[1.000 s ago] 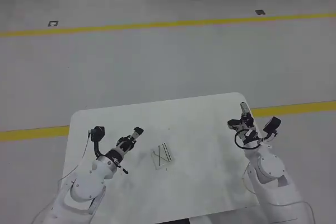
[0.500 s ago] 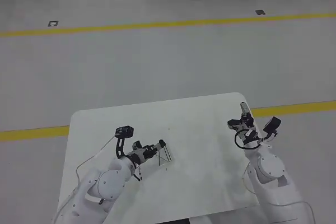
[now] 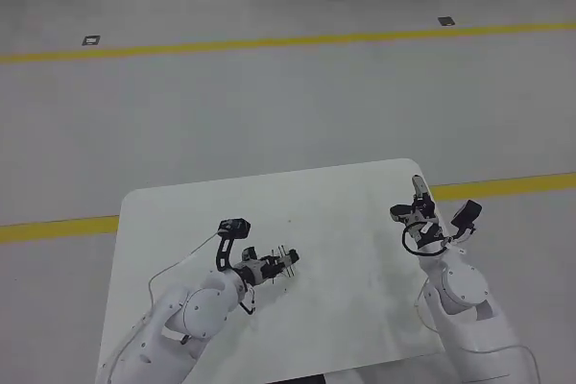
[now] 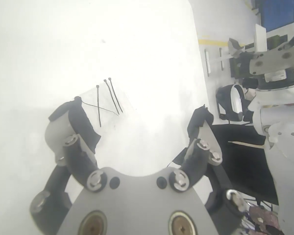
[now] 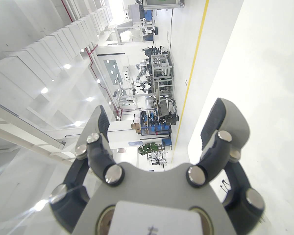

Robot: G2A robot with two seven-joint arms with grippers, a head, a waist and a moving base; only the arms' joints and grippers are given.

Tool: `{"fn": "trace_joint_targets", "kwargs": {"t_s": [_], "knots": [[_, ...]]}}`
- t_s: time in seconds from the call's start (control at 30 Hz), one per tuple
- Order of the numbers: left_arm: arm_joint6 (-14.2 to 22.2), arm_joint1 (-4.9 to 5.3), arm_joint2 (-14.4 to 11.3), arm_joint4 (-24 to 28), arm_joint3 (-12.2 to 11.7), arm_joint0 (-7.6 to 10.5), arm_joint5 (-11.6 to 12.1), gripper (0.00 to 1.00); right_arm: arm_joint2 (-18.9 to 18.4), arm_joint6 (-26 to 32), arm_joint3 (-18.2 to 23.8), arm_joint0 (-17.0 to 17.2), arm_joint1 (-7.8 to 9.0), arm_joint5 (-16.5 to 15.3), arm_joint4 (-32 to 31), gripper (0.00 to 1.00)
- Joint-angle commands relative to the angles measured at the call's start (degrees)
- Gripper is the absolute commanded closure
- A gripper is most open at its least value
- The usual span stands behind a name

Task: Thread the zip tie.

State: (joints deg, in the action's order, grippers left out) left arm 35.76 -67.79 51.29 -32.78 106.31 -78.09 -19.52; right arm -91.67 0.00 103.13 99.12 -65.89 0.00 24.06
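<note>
Because the zip ties (image 4: 116, 96) lie loose on the counter (image 4: 137, 37), the left gripper (image 4: 139, 106) hovers spread just beside them, apparently for pickup; the right gripper (image 5: 159, 110) hangs spread, well apart.

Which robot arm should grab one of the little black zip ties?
The left. The left gripper is open, right at the zip ties. The right gripper sits at the table's far corner, aimed away from them.

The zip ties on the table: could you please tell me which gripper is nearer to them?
Left. The left gripper is right at the zip ties, one fingertip beside them; the right gripper is near the far right corner of the table, well apart.
</note>
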Motion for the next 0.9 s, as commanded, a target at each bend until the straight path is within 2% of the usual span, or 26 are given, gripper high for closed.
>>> {"fn": "trace_joint_targets", "kwargs": {"t_s": [0.0, 0.13, 0.2, 0.23, 0.27, 0.6, 0.63, 0.73, 0.8, 0.87], "knots": [[0.6, -0.92, -2.5, -0.5, -1.9, 2.59, 0.0, 0.0, 0.0, 0.0, 0.0, 0.0, 0.0, 0.0, 0.0, 0.0], [1.4, -2.99, -6.1, -2.2, -7.1, 6.71, 0.0, 0.0, 0.0, 0.0, 0.0, 0.0, 0.0, 0.0, 0.0, 0.0], [1.1, -4.18, -6.5, -3.3, -9.8, 7.8, 0.0, 0.0, 0.0, 0.0, 0.0, 0.0, 0.0, 0.0, 0.0, 0.0], [0.8, -4.63, -6.5, -4.3, -10.3, 7.99, 0.0, 0.0, 0.0, 0.0, 0.0, 0.0, 0.0, 0.0, 0.0, 0.0], [0.6, -4.97, -6.5, -5.9, -10.3, 8.0, 0.0, 0.0, 0.0, 0.0, 0.0, 0.0, 0.0, 0.0, 0.0, 0.0], [0.6, -4.97, -6.5, -5.9, -10.3, 8.0, 0.0, 0.0, 0.0, 0.0, 0.0, 0.0, 0.0, 0.0, 0.0, 0.0], [0.5, -4.92, -6.5, -8.0, -11.0, 8.25, 0.0, 0.0, 0.0, 0.0, 0.0, 0.0, 0.0, 0.0, 0.0, 0.0], [4.6, -5.37, -6.1, -11.9, -11.7, 8.57, 0.0, 0.0, 0.0, 0.0, 0.0, 0.0, 0.0, 0.0, 0.0, 0.0], [7.8, -6.31, -4.0, -14.3, -12.5, 8.31, 0.0, 0.0, 0.0, 0.0, 0.0, 0.0, 0.0, 0.0, 0.0, 0.0], [11.7, -7.68, -2.8, -17.7, -12.0, 7.42, 0.0, 0.0, 0.0, 0.0, 0.0, 0.0, 0.0, 0.0, 0.0, 0.0]]}}
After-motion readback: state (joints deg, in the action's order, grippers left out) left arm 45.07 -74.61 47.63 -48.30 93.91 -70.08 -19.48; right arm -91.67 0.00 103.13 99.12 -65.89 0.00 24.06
